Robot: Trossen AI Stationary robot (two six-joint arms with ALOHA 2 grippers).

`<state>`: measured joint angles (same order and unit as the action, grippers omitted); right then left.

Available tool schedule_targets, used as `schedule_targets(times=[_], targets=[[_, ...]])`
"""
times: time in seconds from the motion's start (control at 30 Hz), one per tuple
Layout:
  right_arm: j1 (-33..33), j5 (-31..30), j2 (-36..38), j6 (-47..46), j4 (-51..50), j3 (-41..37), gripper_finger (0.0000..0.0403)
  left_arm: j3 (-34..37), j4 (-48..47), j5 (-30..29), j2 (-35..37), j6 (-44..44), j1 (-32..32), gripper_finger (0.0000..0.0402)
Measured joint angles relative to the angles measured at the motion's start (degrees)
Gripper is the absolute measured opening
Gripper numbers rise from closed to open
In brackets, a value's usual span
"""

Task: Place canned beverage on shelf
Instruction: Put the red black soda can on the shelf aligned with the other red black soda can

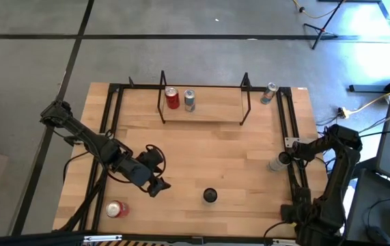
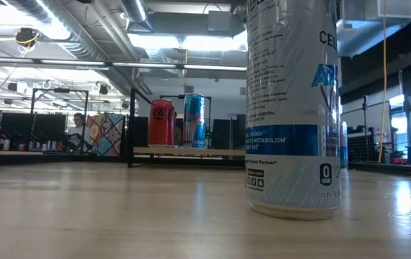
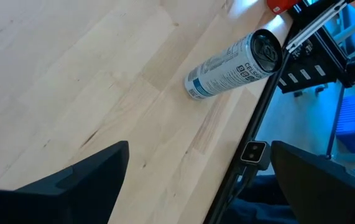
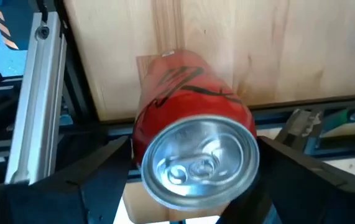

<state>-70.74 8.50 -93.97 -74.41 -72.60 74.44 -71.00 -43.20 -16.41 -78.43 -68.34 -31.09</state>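
Nearest, at the left, a red-and-white can [image 1: 116, 208] stands upright on the table [image 1: 201, 147]. To its right a tall white can [image 1: 210, 196] stands upright. Just beyond them the left claw [image 1: 157, 181] hangs over the wood, spread wide and holding nothing. At the right rail the right claw [image 1: 285, 158] is closed around a red can [image 4: 193, 134], silver top toward its wrist. A white can [image 3: 230, 65] stands near it. Farther back the shelf [image 1: 203, 116] holds two upright cans, one red [image 1: 172, 98] and one blue-and-silver [image 1: 189, 100], at its left end. One more can [image 1: 268, 92] sits at the far right corner. That makes seven cans.
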Motion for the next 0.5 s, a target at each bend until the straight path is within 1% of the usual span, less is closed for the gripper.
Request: schedule_targets(times=[0.1, 0.23, 0.33, 0.4, 0.5], targets=[[0.0, -0.1, 0.1, -0.2, 1.6, -1.8, 0.0325, 0.0, 0.0, -1.1, 0.0, 0.1, 0.0, 0.0379], [0.0, 0.1, 0.3, 0.3, 3.4, -3.3, 0.0321, 0.0, 0.1, -1.2, 0.0, 1.0, 0.0, 0.0379], [0.0, 0.0, 0.3, 1.9, 2.9, -2.9, 0.0294, 0.0, 1.8, -1.6, 0.0, 0.1, 0.0, 0.0379], [0.0, -0.9, 0.2, 4.3, 1.9, -1.9, 0.0268, 0.0, 2.7, -3.6, 0.0, 0.0, 0.0, 0.0379], [0.0, -4.9, 0.5, 7.6, 0.0, 0.3, 0.0264, 0.0, 3.5, -6.7, 0.0, 0.0, 0.0, 0.0379]])
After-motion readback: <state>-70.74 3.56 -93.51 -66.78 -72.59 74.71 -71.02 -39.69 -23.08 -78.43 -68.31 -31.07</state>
